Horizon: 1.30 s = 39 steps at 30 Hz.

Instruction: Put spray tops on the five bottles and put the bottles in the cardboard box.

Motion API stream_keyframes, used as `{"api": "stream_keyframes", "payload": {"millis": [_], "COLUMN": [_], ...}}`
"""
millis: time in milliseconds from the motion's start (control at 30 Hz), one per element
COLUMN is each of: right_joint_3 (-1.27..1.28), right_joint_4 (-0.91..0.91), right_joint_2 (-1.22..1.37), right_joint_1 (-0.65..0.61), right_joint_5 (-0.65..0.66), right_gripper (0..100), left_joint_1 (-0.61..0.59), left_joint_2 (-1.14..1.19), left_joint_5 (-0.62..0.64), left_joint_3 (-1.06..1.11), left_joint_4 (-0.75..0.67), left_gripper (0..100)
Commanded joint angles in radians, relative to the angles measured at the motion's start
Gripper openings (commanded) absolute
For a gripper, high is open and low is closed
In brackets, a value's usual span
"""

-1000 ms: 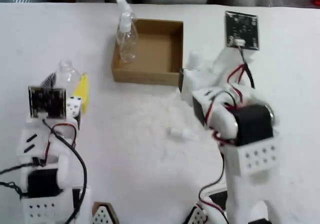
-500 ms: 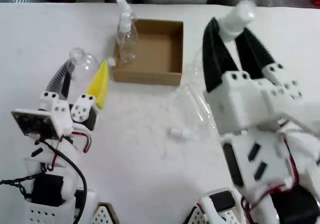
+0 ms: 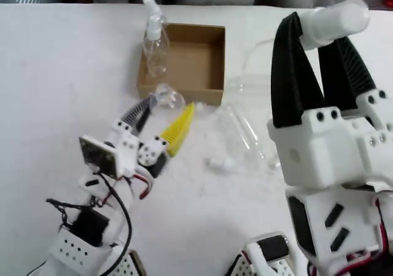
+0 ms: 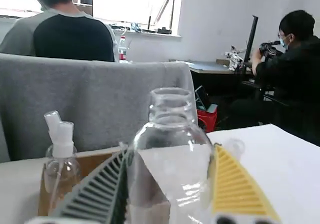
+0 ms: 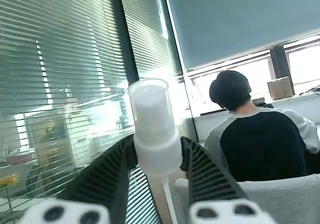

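My left gripper [image 3: 169,104], with one grey and one yellow finger, is shut on an uncapped clear bottle [image 3: 164,96] just in front of the cardboard box [image 3: 212,64]. The left wrist view has the bottle [image 4: 170,134] upright with its neck open. High at the right and close to the camera, my right gripper [image 3: 316,33] is shut on a white spray top [image 3: 334,19]. Its black fingers [image 5: 110,176] clamp the spray top [image 5: 152,129], nozzle end up. Two capped bottles stand in the box's left side.
Two clear uncapped bottles [image 3: 245,125] lie on the table right of the box. A loose white spray top [image 3: 221,163] lies on the white table [image 3: 61,73] in front of them.
My left arm has swung right, carrying the bottle from the box's left to its front edge. My right arm has risen toward the camera with the spray top.
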Motion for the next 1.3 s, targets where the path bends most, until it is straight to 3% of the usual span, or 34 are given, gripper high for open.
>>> {"api": "stream_keyframes", "payload": {"millis": [0,267,400,767,1267], "right_joint_3": [-0.04,-0.028,0.068,0.252,0.256], "right_joint_4": [-0.016,0.053,0.012,-0.15,-0.054], "right_joint_2": [0.091,0.159,0.17,0.17,0.16], "right_joint_1": [-0.056,-0.297,-0.358,-0.334,-0.282], "right_joint_5": [-0.006,-0.006,-0.006,0.0,-0.006], "right_gripper": [1.6,1.6,1.6,1.6,1.6], "left_joint_1": [0.041,0.038,0.033,0.033,0.033], "left_joint_2": [-0.019,-0.019,-0.019,-0.021,-0.021], "left_joint_5": [0.009,0.009,0.008,0.008,0.008], "left_joint_3": [0.04,0.11,0.115,0.13,0.13], "left_joint_4": [-0.048,-0.048,-0.048,-0.049,-0.049], "left_gripper": [18,18,18,18,18]}}
